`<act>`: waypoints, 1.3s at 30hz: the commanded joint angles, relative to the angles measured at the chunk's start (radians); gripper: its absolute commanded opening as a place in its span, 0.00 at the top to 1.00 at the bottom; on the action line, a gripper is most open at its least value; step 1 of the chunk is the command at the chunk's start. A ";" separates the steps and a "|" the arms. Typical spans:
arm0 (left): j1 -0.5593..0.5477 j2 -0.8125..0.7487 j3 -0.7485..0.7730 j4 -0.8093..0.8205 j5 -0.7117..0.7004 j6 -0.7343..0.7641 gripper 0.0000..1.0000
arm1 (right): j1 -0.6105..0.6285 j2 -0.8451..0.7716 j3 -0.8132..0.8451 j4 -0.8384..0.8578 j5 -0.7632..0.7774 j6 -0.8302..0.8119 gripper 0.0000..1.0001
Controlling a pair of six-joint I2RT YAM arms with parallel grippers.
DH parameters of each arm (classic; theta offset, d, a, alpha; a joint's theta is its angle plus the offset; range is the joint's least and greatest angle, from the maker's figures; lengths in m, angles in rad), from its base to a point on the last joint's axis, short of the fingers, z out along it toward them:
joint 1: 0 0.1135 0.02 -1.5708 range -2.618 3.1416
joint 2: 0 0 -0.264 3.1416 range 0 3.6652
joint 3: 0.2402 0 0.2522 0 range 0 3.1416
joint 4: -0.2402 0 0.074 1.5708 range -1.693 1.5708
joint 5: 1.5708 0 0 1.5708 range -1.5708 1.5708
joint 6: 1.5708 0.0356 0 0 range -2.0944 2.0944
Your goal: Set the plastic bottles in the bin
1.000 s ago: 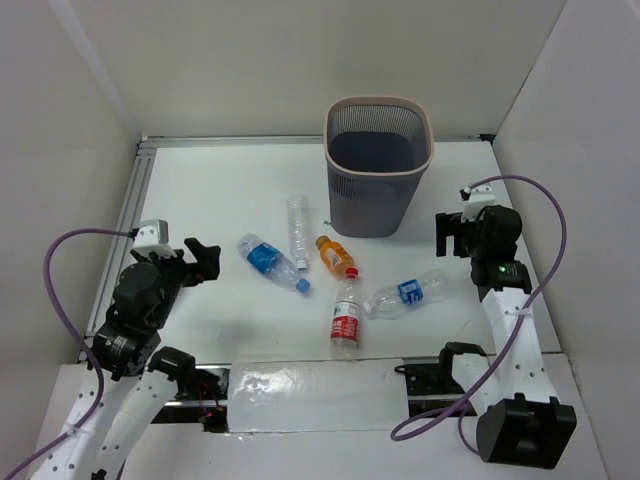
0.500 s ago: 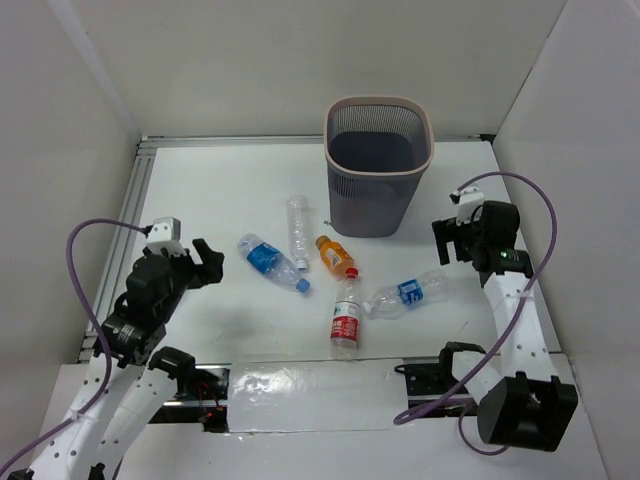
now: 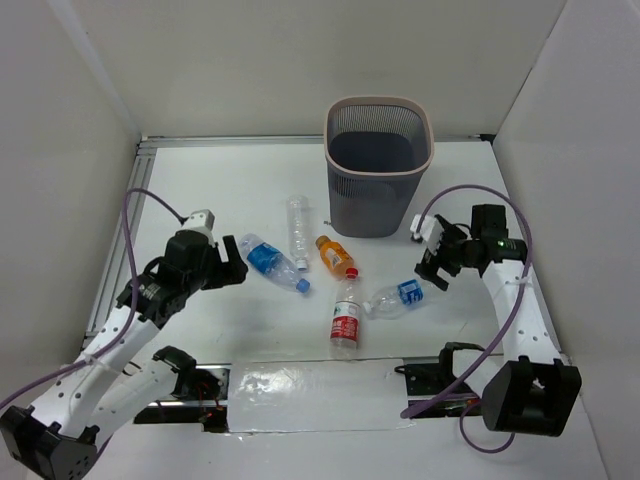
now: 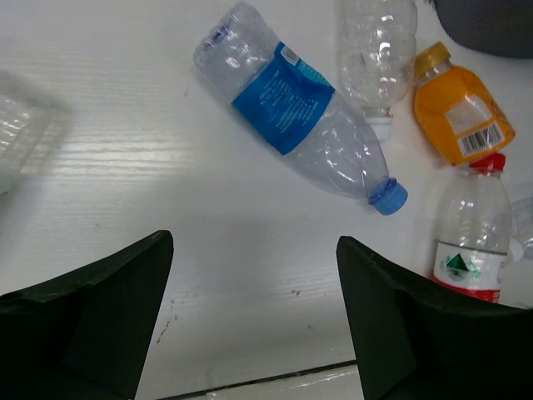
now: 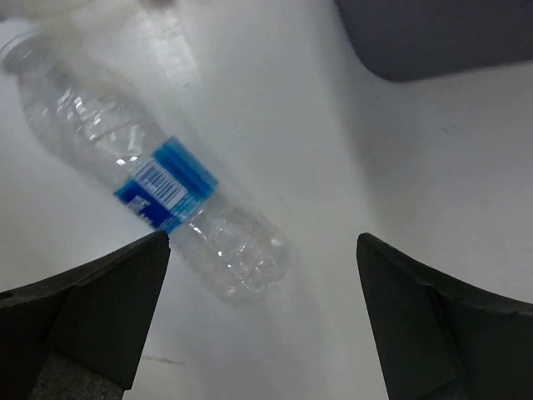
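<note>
The left gripper (image 4: 254,248) is held spread so the blue-capped bottle (image 4: 293,125) just ahead can be straddled; the right gripper (image 5: 264,243) is spread likewise before another blue-labelled bottle (image 5: 171,193).

A white table (image 3: 200,180) forms the floor of a plain white booth. A flat back wall (image 3: 300,60) stands behind it, and a left wall (image 3: 50,150) and a right wall (image 3: 590,130) close it in at the sides. A silver metal rail (image 3: 137,165) runs down the table's left edge and a second rail (image 3: 230,140) along the back edge. A crinkled clear plastic sheet (image 3: 310,395) lies across the near edge. The light is soft and even, with faint grey shadows. Up close, the tabletop shows fine grain lines and a few dark specks.
</note>
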 commanded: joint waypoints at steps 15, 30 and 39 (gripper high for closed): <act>-0.004 0.043 0.131 -0.150 -0.182 -0.107 0.06 | 0.256 0.094 -0.186 -0.056 -0.001 -0.701 0.00; 0.183 0.254 0.179 -0.043 -0.067 0.160 0.00 | 0.320 0.168 -0.257 0.026 0.065 -0.535 0.43; 0.300 0.351 0.286 -0.052 -0.101 0.224 0.00 | 0.208 0.152 0.298 -0.474 -0.282 -0.612 0.66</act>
